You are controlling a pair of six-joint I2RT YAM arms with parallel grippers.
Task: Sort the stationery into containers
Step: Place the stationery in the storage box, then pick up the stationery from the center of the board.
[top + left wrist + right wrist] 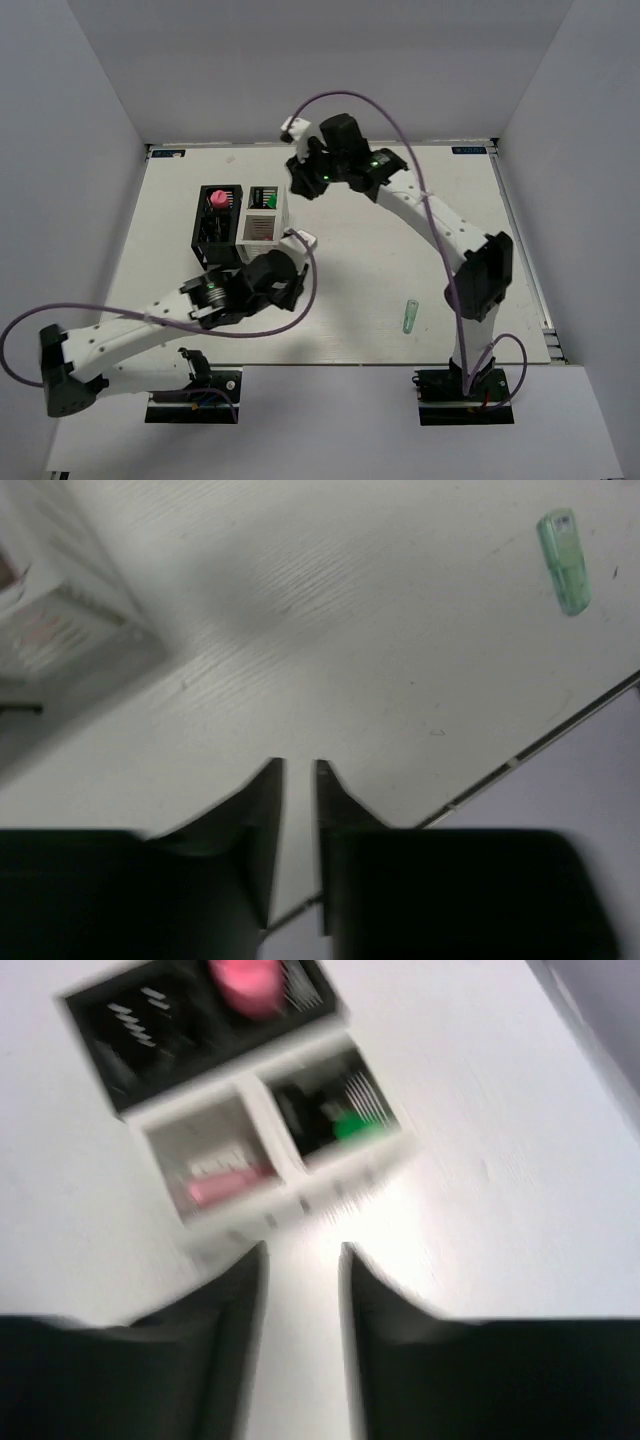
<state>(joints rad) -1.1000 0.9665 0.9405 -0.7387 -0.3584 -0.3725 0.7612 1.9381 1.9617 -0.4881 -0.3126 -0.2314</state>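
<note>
The joined holders stand left of the table's middle: the black holder (218, 222) (185, 1025) contains a pink round item (214, 200) (245, 982). In the white holder (262, 225) (275, 1210) are a green-ended highlighter (265, 195) (350, 1125) and a pink piece (225, 1185). A translucent green pen-like piece (409, 316) (565, 560) lies alone at the near right. My left gripper (298, 278) (298, 768) hovers just near of the holders, open by a narrow gap and empty. Right of the holders' far end, my right gripper (303, 182) (302, 1250) is open and empty.
The table's near edge (560, 735) runs close under the left gripper. Grey walls enclose the table on three sides. A purple cable (400, 120) arcs over the right arm.
</note>
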